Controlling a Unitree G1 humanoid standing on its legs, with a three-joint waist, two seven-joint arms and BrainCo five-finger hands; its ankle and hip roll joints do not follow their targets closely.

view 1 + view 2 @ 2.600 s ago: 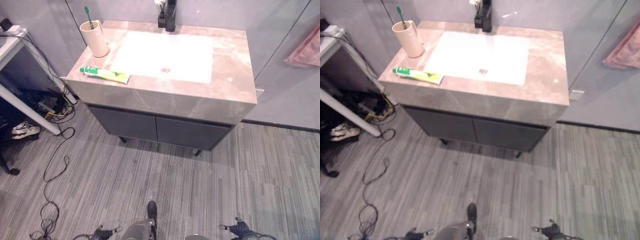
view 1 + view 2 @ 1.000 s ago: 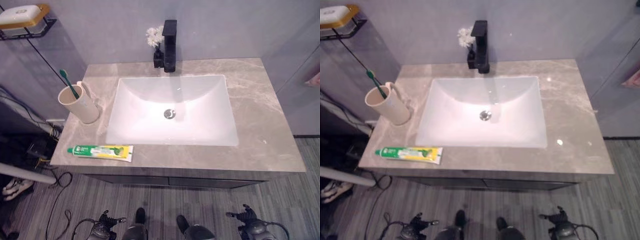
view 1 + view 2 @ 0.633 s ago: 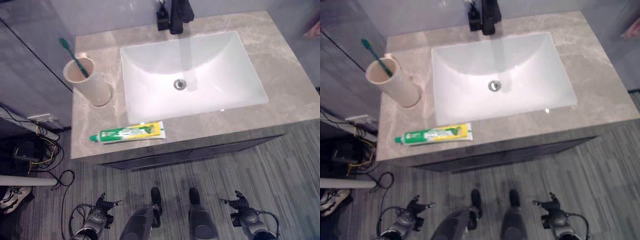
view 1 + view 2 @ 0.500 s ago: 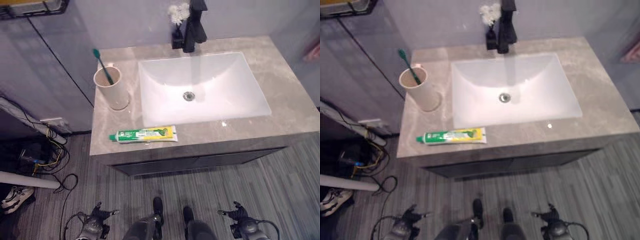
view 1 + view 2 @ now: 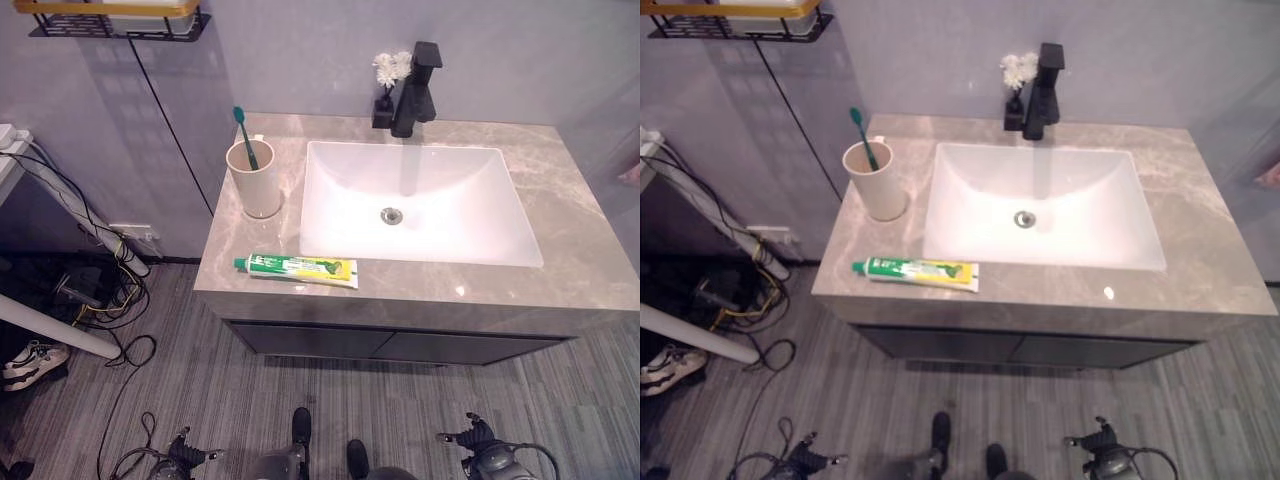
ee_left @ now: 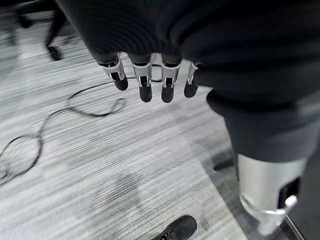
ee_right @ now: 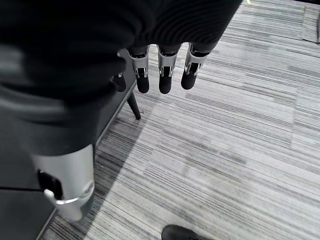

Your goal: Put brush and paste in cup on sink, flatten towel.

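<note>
A beige cup [image 5: 254, 183] stands on the grey stone countertop [image 5: 580, 250], left of the white sink basin [image 5: 450, 215], with a green toothbrush [image 5: 243, 133] upright in it. A green and yellow toothpaste tube [image 5: 300, 268] lies flat near the counter's front edge, in front of the cup. A sliver of pink towel [image 5: 1270, 178] shows at the far right. My left hand [image 5: 186, 462] and right hand [image 5: 482, 455] hang low above the floor, well short of the counter. Both wrist views show relaxed fingers [image 6: 145, 86] [image 7: 165, 76] holding nothing.
A black faucet [image 5: 417, 82] and a small vase of white flowers [image 5: 385, 72] stand behind the basin. A wall shelf [image 5: 110, 18] hangs at the upper left. Dark cabinet doors [image 5: 390, 346] sit under the counter. A white table leg [image 5: 55, 328], cables and a shoe [image 5: 32, 362] lie left.
The whole picture has shifted, so the camera moved. Cup, toothbrush and toothpaste keep their places on the counter. Both hands stay low and hold nothing.
</note>
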